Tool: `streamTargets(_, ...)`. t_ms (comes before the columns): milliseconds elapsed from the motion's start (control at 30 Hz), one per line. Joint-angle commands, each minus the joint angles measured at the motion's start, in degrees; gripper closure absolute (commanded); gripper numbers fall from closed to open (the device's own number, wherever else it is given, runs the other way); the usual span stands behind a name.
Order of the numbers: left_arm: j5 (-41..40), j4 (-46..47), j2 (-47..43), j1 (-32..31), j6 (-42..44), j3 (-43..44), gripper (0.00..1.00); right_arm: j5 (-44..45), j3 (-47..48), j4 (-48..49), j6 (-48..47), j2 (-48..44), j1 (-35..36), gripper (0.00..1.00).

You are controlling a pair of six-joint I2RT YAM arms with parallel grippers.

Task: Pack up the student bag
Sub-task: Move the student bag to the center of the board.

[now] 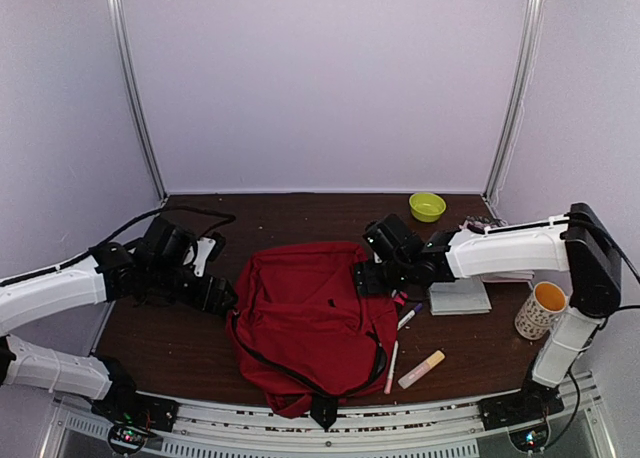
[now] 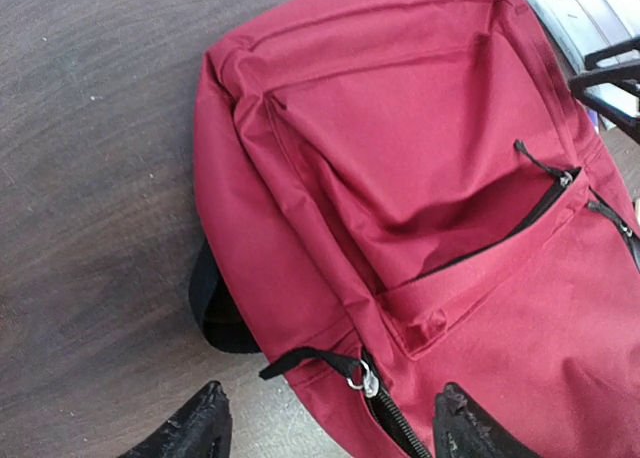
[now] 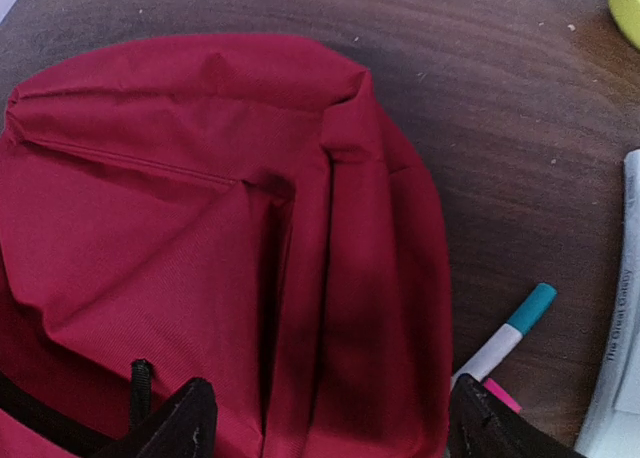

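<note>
My left gripper [image 1: 220, 296], fingers spread, sits at the left edge of the soft dark-red fabric student bag [image 1: 310, 318], which lies flat mid-table. My right gripper [image 1: 370, 276], also spread, flanks its right side. I judge we're opening it, so next I pinch the black zipper pull [image 2: 335, 359]. The dark wood-grain table [image 1: 170, 353] sits among pale lilac walls [image 1: 320, 78].

Dark-red student bag [image 1: 305, 318] flat on the table, front pocket unzipped.

One student bag [image 1: 305, 313], bowl [image 1: 427, 206], mug [image 1: 540, 310], book [image 1: 460, 296]; five pens [image 1: 391, 368]
</note>
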Motion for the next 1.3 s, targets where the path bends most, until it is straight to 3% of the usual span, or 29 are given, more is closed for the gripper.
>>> streamTargets(0, 0.69, 1.9, -1.3, -0.61, -0.99, -1.63, 0.3, -7.33, 5.99, -1.63, 1.55, 4.88, -0.04, 0.2)
streamTargets(733, 3.33, 4.93, -9.15, -1.45, -0.9, -6.55, 0.32, -22.52, 36.65, 0.28, 8.0, 28.7, 0.95, 0.29)
streamTargets(1033, 1.33, 5.56, -7.1, -10.54, 2.76, -0.84, 0.32, -19.51, 36.87, -5.16, -4.2, 17.25, -0.35, 0.28)
streamTargets(1267, 2.98, 6.03, -1.45, -17.82, 6.86, 4.83, 0.32, -10.46, 25.18, -7.06, -10.34, 0.57, -0.89, 0.23)
